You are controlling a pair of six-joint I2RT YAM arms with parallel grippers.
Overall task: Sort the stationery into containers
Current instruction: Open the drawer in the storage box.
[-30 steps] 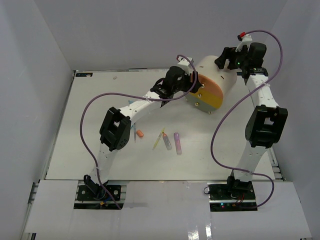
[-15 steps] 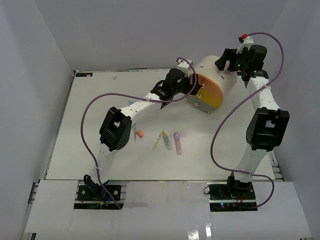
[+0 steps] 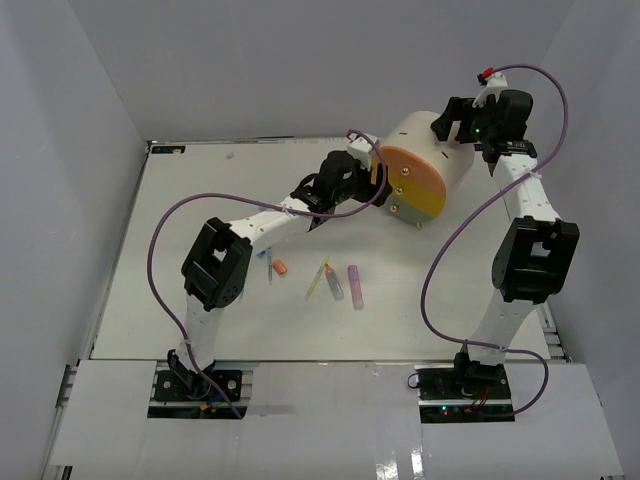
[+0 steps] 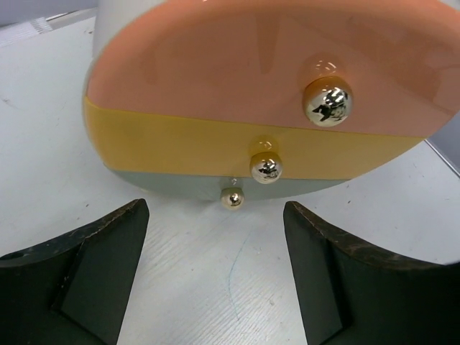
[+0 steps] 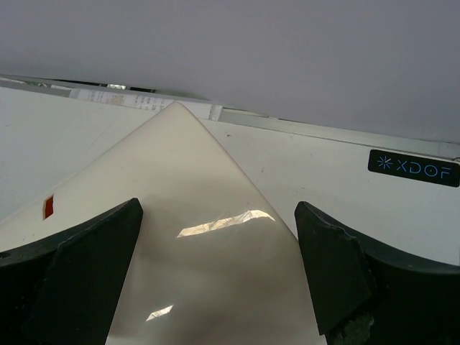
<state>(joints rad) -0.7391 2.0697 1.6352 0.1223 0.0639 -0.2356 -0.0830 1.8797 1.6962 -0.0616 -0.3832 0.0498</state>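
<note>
Knobs: dead ahead of left pincer, close, not touching; lowest knob nearest, just fwd and a touch right of the jaw gap; mid one just above it; top knob further up-right.
Drawers: orange drawer on top, yellow drawer mid, grey-olive drawer lowest, next to worktop.
Left pincer: jaws wide apart, nothing between.
Right pincer: jaws spread, straddling rear of cream cylinder from above; contact can't be told.
Stationery: behind left pincer, well apart, back toward arm bases; purple marker, yellow pen, orange cap loose on worktop; marker axis approx fore-aft, pen slanted.
Nearer arm: left, for knobs and pens alike.
Next, prob.: short fwd reach, close on a knob, pull straight back.
</note>
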